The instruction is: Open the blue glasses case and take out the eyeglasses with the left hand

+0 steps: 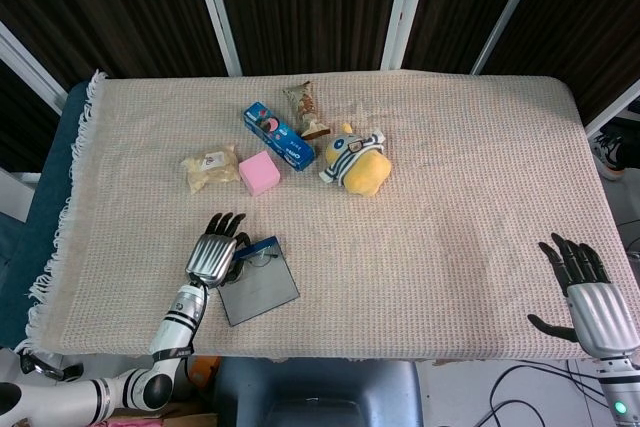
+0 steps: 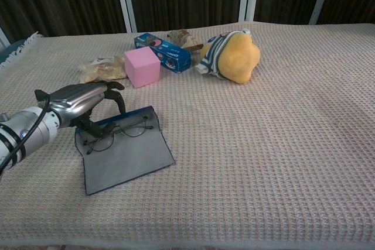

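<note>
Two robot hands show over a table covered with a beige woven cloth point(image 1: 450, 177). The left hand point(image 2: 82, 102) arches over the far left edge of the blue glasses case point(image 2: 124, 149), which lies open and flat near the table's front left, its grey lining facing up. Thin wire eyeglasses point(image 2: 117, 132) rest inside along the case's far edge, lenses toward the front edge of the table. The left hand's dark fingertips point(image 2: 120, 101) curl down just beside the frame; whether they actually pinch the eyeglasses is hard to tell from either view. The right hand point(image 1: 590, 299) hovers well apart at the front right corner, fingers spread and holding nothing. Farther back on the cloth sit a pink cube point(image 2: 142, 66), a blue snack box point(image 2: 164, 51), a crinkled snack packet point(image 2: 102, 68), a small wrapper point(image 1: 304, 107) and a yellow plush toy point(image 2: 234, 55).
</note>
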Controlling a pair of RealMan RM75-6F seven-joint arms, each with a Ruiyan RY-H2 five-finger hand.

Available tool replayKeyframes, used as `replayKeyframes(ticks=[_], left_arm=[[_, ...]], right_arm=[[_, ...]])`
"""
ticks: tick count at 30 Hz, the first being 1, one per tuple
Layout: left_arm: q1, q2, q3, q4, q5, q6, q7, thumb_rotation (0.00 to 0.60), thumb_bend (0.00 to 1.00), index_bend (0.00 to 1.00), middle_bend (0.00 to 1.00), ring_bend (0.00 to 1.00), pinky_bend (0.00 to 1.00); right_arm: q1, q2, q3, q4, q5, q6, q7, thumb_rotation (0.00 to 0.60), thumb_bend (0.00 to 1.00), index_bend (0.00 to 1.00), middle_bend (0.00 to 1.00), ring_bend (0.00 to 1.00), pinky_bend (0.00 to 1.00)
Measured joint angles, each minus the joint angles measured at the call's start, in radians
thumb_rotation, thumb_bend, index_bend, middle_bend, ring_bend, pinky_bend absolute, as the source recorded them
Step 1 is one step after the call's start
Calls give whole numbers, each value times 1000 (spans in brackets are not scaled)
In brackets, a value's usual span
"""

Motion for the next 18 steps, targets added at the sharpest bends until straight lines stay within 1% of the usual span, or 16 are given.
replayKeyframes(ticks=[8,18], left_arm=[[-1,3,3,-4,3,3,-7,600,433,415,68,0,49],[-4,4,3,-1,8,8,-26,600,433,452,71,0,48]], right_arm=[[1,-1,1,-2,2,-2,-3,600,186,0,0,0,0],[2,-2,1,-2,3,-4,-7,600,187,0,0,0,0]])
